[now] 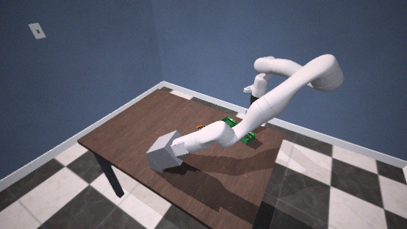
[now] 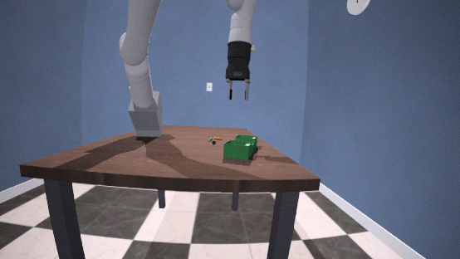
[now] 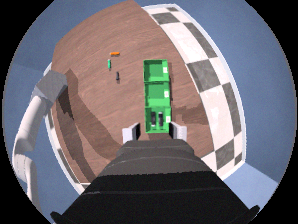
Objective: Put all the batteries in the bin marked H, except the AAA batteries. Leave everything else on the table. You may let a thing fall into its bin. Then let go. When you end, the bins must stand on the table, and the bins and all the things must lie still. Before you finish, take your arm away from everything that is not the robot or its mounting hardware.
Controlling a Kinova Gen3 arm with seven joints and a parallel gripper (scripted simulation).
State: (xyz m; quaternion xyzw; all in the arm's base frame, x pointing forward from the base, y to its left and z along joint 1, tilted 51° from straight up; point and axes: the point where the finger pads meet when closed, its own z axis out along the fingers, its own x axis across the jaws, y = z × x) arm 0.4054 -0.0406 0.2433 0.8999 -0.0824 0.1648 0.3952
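The arm hides most of the green bins (image 1: 248, 137) in the top view. Bin markings are too small to read. The small items (image 2: 215, 139) left of the bins cannot be identified.

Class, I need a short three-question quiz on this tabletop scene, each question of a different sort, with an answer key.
1. True or false: the black two-finger gripper is shut on a battery.
2. The green plastic bins stand on the dark wooden table: (a) right below the gripper, (b) beside the grey arm base, (c) on the floor?
3. Fill in: the small orange item lies ____ the bins.

Key: 1 false, it is open and empty; 2 a; 3 outside.
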